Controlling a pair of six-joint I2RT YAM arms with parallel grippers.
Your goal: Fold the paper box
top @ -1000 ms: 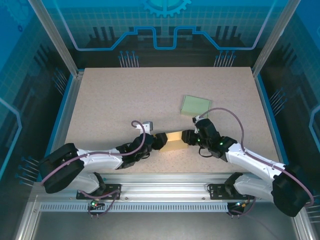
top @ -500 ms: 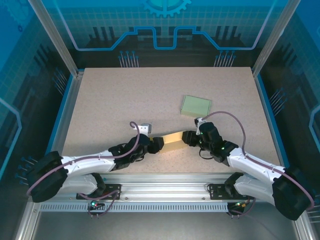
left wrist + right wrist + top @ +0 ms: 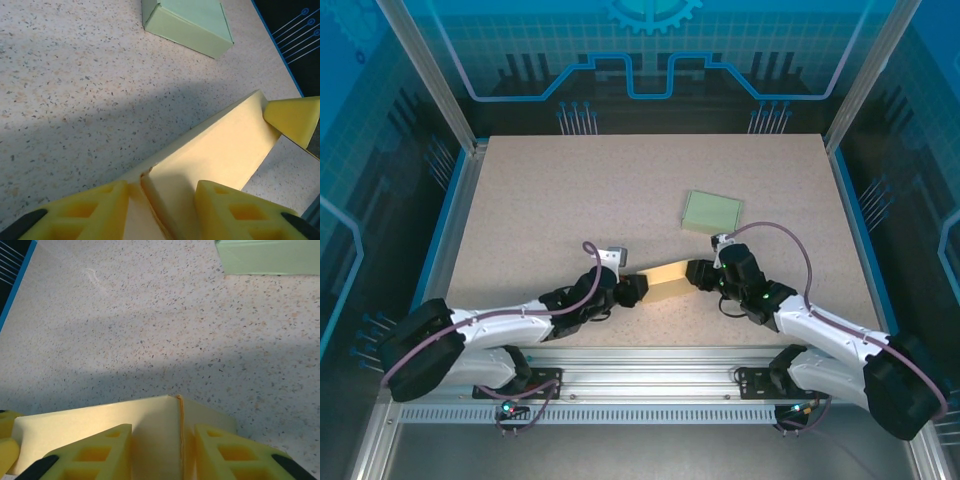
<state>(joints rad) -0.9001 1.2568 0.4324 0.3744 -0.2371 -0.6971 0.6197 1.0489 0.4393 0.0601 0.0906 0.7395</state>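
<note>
Landmark: green box (image 3: 711,211), flat on the table (image 3: 570,200).

- Paper box (image 3: 665,280): yellow, elongated, just nearer the arm bases than the green box and a little to its left, well apart from it. It runs roughly left to right, its right end angled towards the green box.
- Left arm: stretched low and forward, forearm angled in from the left. Left gripper (image 3: 161,187) is at the box end farther from the green box. Fingers sit either side of the folded end flap, not clamped on it.
- Right arm: reaches in low from the right, elbow bent. Right gripper (image 3: 162,432) grips the end nearer the green box, fingers in contact on both sides.
</note>
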